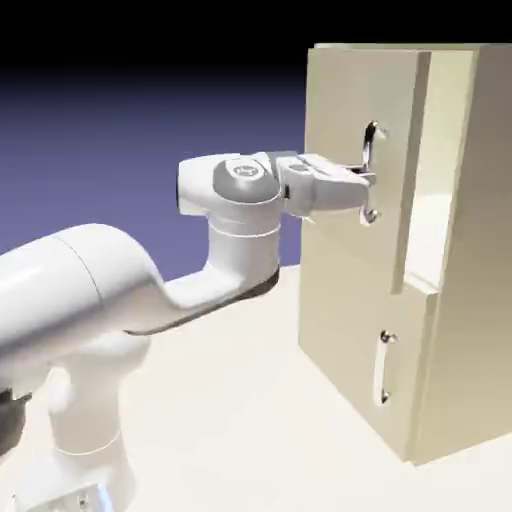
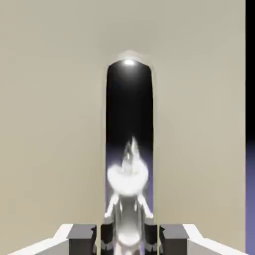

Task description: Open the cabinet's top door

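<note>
The white two-finger gripper [image 1: 370, 178] is closed on the long vertical silver bar handle [image 1: 369, 170] — seemingly mid-bar — of the beige top door [image 1: 345, 110], ajar on the tall beige cabinet [image 1: 480, 280]; the bright interior [image 1: 430, 235] shows. Below sits the shorter beige door [image 1: 350, 320].

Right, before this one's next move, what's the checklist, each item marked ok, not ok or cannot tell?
1. Jaws at the top door's handle, not the lower handle: ok.
2. Handle between the jaws, closed on it: ok.
3. Top door off its frame: ok, a bright gap shows the inside.
4. Top door wide open: not ok, only part way.
5. Lower door shut: ok, it looks flush.
6. Grip firm enough to keep pulling: cannot tell.
</note>
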Robot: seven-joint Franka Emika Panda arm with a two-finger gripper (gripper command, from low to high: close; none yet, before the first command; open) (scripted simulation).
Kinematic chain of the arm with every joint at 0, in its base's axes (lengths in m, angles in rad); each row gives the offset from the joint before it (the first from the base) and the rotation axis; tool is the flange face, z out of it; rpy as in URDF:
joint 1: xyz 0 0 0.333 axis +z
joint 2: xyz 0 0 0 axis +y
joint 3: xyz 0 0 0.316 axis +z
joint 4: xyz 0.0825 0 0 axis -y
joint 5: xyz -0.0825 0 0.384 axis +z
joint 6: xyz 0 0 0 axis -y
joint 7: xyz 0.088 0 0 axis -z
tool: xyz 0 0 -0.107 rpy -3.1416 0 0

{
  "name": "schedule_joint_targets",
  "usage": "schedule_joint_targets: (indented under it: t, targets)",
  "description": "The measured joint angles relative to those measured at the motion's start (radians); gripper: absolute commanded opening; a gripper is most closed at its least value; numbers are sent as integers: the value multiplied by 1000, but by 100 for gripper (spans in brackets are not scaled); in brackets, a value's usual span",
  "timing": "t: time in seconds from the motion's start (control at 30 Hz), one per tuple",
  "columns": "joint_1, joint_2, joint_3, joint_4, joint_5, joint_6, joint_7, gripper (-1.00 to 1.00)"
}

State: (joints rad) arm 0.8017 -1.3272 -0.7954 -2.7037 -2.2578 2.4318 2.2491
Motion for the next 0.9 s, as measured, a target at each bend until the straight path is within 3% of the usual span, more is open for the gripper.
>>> schedule_joint_targets:
  t: [0.43, 0.9]
  targets:
    - [-162, -106, 471, -231, 399, -343, 39, -100]
    - [-155, -20, 979, -217, 865, -687, 113, -100]
